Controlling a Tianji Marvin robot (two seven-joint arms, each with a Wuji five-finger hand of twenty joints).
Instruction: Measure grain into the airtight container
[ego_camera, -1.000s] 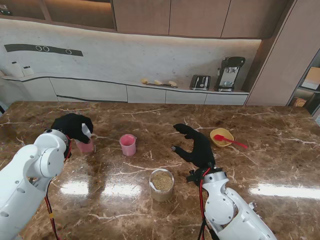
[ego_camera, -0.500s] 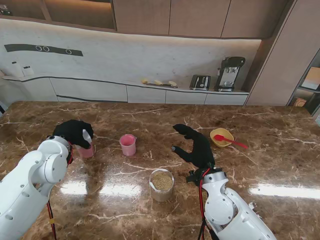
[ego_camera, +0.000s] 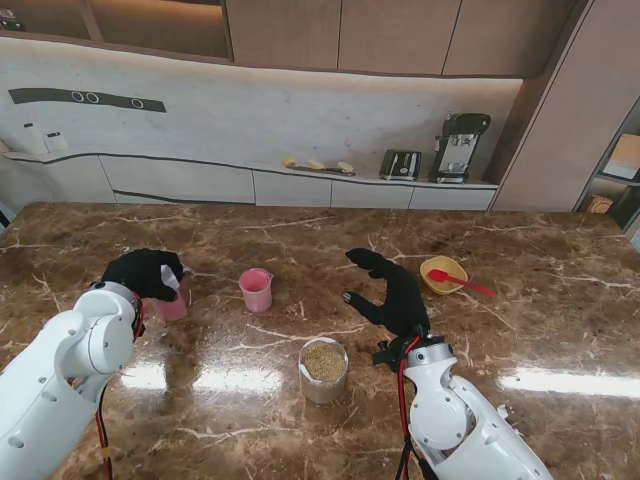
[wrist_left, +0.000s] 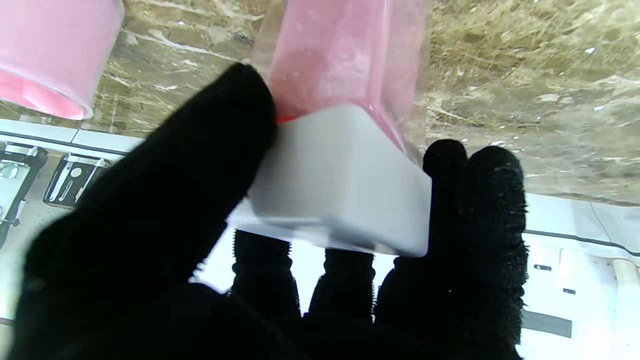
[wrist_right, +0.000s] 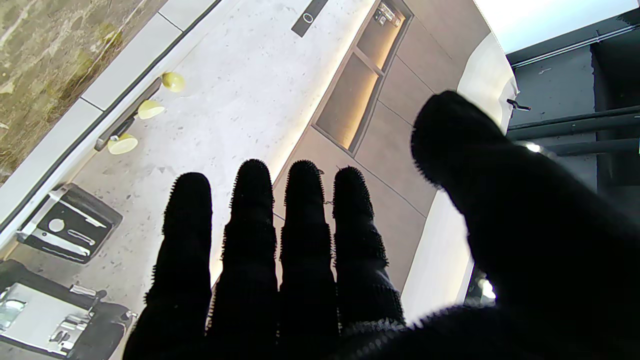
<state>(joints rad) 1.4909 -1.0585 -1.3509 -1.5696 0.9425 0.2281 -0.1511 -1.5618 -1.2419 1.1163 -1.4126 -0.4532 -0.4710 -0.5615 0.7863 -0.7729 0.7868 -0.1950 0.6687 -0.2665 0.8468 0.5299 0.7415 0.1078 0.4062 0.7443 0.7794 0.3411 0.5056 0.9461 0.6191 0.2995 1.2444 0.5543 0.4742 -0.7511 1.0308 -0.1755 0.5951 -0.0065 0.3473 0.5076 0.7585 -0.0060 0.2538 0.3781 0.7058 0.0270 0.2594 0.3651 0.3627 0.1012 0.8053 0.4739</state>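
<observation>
Left hand (ego_camera: 143, 272) grips lidded container (ego_camera: 172, 303), worktop's 9 o'clock; right hand (ego_camera: 392, 290) spread, empty; grain jar (ego_camera: 324, 369), 6 o'clock.

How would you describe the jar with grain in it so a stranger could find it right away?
On the brown marble table, look at the edge nearest me, between the two arms. The clear jar stands there, open and holding tan grain. The pink cup farther from me is opaque and smaller.

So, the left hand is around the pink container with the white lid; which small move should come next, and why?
Probably let go of the container, lid still on. The left hand has lowered it and is already opening, though the pink container must still be opened before grain from the jar can go in.
</observation>
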